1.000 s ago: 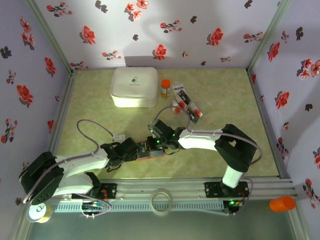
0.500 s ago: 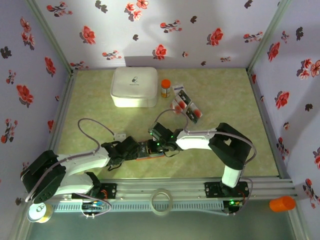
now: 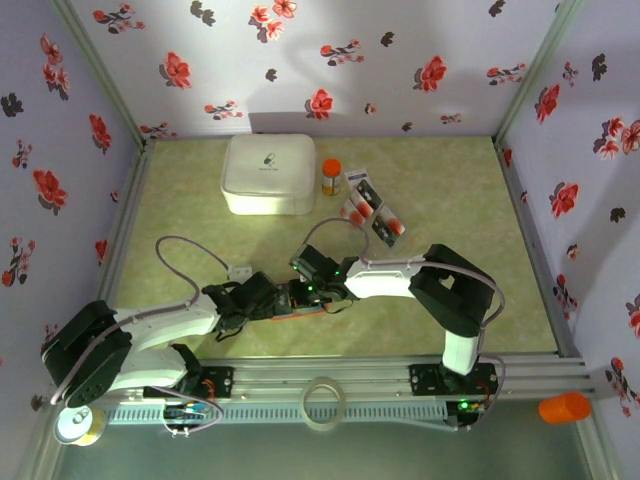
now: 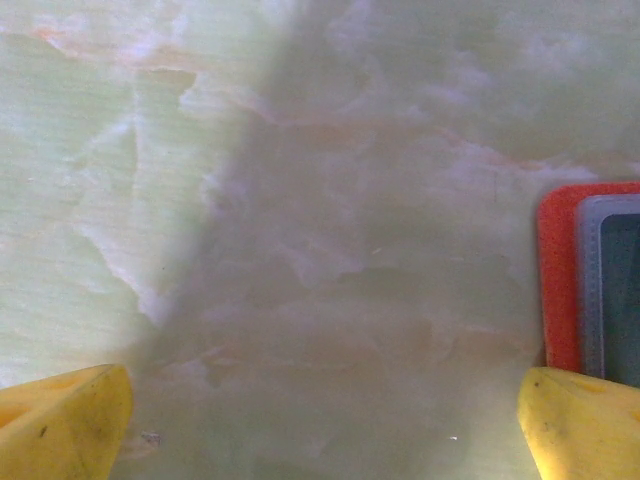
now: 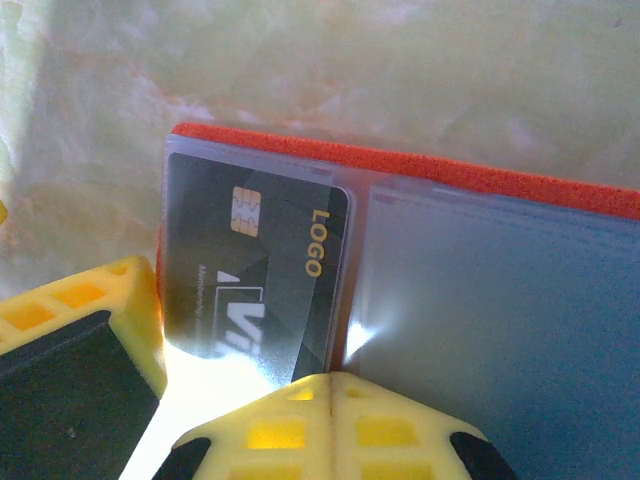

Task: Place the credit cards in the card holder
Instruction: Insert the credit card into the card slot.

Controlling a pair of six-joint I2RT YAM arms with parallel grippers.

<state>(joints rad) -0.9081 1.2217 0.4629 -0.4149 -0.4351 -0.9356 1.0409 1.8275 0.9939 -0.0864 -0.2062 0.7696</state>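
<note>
- Leftward is where the right gripper [image 3: 302, 288] has slid over the last second, its arm folding in until it meets the left gripper [image 4: 320, 425] at the holder [image 5: 470, 178].
- Right gripper: jaws pressed fully together, tips on the near edge of a dark card [image 5: 255, 270]. I cannot tell whether they pinch it or only push it.
- That card lies on the holder's left half and looks to be mostly under the clear sleeve [image 5: 350, 250] there.
- Holder: open and flat, directly between the two grippers.
- Left gripper: spread as wide as it goes and holding nothing. One fingertip sits right at the holder's edge, the other well off it.
- Loose cards [image 3: 372, 210]: a small cluster well apart from the holder, on its far right side.
- Step in hand, as I judge it: seating the first card.
- Next move: probably a short, low, straight push to finish seating the card. The left fingertip should brace the holder so it does not skate away. After that, back off and fetch another loose card.
</note>
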